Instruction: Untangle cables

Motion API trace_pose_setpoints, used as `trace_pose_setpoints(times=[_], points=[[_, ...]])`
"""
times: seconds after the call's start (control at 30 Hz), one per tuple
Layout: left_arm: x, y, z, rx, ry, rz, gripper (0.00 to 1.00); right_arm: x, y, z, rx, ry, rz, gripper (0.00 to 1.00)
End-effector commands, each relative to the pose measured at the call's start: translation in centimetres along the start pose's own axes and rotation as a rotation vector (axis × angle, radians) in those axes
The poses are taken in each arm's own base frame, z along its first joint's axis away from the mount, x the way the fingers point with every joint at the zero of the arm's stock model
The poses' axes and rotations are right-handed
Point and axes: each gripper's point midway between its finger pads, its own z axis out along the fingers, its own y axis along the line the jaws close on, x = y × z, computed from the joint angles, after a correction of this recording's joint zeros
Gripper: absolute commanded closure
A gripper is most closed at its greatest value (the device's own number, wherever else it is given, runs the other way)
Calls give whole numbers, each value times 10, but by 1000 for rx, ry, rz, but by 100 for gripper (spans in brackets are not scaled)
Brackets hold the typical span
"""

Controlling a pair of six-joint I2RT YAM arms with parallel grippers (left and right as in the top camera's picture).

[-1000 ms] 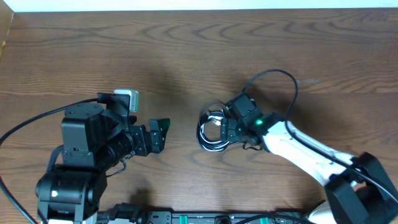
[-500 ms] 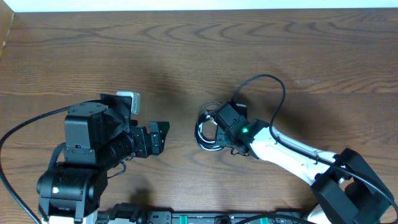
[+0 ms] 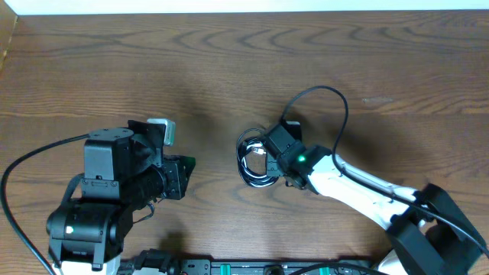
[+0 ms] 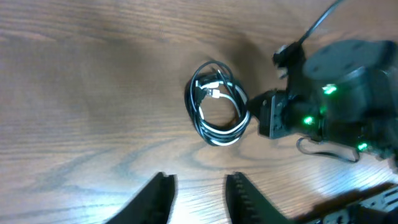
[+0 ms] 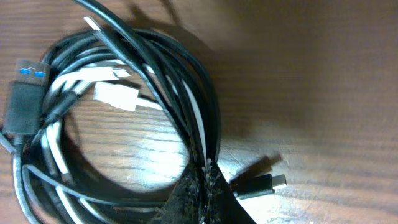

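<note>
The cables (image 3: 248,174) lie as one small coil of black and white cords at the table's middle. In the right wrist view the cables (image 5: 180,68) fill the left half of the frame, with a blue-marked plug (image 5: 26,93), a white plug (image 5: 115,96) and a black plug (image 5: 261,185). My right gripper (image 5: 205,171) is shut on several strands at the coil's right side, and it shows from above as the right gripper (image 3: 267,162). My left gripper (image 4: 198,186) hangs short of the coil (image 4: 219,138), jaws apart with only wood between them. From above, the left gripper (image 3: 187,164) is a hand's width left of the coil.
The right arm's thick black cable (image 3: 328,95) arcs over the table behind the coil. The left arm's cable (image 3: 30,156) runs off to the left. A strip of equipment (image 3: 252,267) lines the front edge. The table's back edge (image 3: 244,12) is far off.
My right gripper moved left onto the coil and shut on its strands. The left gripper's jaws narrowed, and it drew back slightly to the left.
</note>
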Motion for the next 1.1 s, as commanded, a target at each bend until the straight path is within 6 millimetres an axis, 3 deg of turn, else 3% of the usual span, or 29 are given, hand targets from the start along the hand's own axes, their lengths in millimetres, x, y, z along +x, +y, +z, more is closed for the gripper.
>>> trace_pose_setpoints(times=[0.0, 0.1, 0.13, 0.23, 0.33, 0.4, 0.5, 0.57, 0.6, 0.63, 0.67, 0.73, 0.77, 0.9, 1.07], points=[[3, 3, 3, -10, 16, 13, 74, -47, 34, -54, -103, -168, -204, 99], [6, 4, 6, -12, 27, 9, 78, -78, 52, -110, -165, -300, -319, 99], [8, 5, 7, -13, 34, 7, 85, -97, 55, -146, -174, -390, -329, 99], [8, 5, 8, -13, 34, 6, 89, -122, 47, -197, -142, -531, -312, 99], [8, 5, 8, -13, 34, 6, 92, -133, 33, -230, -107, -625, -287, 99], [8, 5, 8, -12, 34, 6, 92, -132, 27, -236, -91, -635, -281, 99], [8, 5, 8, -12, 34, 6, 92, -123, 20, -227, -62, -584, -295, 99], [8, 4, 8, -7, 35, 5, 92, -105, 13, -203, -20, -475, -331, 98], [8, 4, 8, -4, 35, 6, 92, -98, 11, -193, -9, -431, -343, 90], [8, 3, 8, 0, 36, 5, 92, -81, 8, -170, 10, -325, -375, 64], [8, 3, 8, -1, 36, 6, 92, -73, 6, -158, 24, -270, -390, 50], [8, 3, 8, -1, 36, 6, 92, -62, 2, -140, 57, -189, -412, 29], [9, 3, 8, -1, 37, 5, 92, -57, -1, -132, 76, -158, -420, 23], [10, 3, 8, -2, 42, 3, 92, -45, -8, -103, 137, -61, -434, 20], [11, 3, 8, -2, 47, 2, 92, -36, -17, -70, 221, -5, -260, 25]])
